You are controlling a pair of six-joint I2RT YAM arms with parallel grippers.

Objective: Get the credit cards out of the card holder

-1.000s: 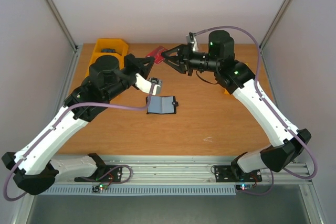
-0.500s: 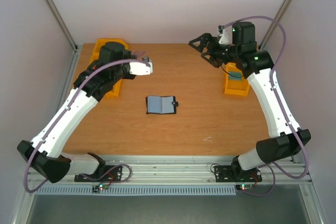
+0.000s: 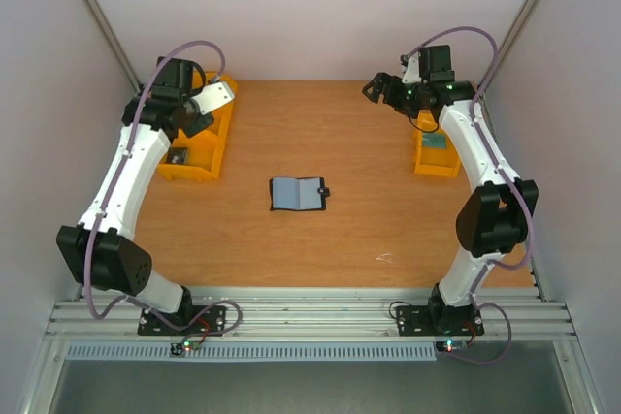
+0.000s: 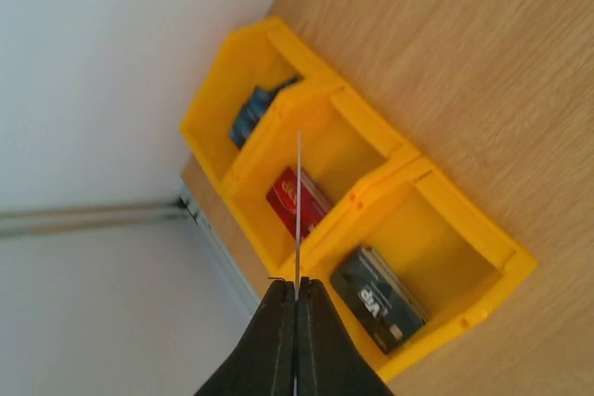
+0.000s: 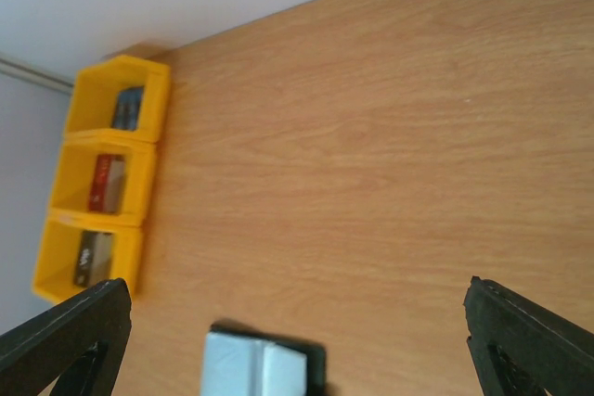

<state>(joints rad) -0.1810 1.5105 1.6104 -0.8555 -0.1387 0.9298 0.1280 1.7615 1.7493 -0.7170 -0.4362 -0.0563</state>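
The card holder (image 3: 298,193) lies open on the table's middle, blue-grey panels up, and shows at the bottom of the right wrist view (image 5: 260,368). My left gripper (image 4: 297,289) is shut on a thin credit card (image 4: 299,201) seen edge-on, held above the left yellow bins (image 4: 371,187). From above, that gripper (image 3: 225,91) hovers at the far left. Other cards lie in those bins: dark blue (image 4: 252,113), red (image 4: 290,199), black (image 4: 380,299). My right gripper (image 3: 380,87) (image 5: 295,294) stands wide open and empty, far right.
The left yellow bins (image 3: 194,143) sit along the table's left edge, close to the wall. A second yellow bin (image 3: 437,157) with something teal inside sits at the right edge, under my right arm. Bare wood surrounds the holder.
My left arm has swung from beside the holder back over the left bins, still gripping its card. My right gripper let go of a red card, opened wide and drew back to the far right.
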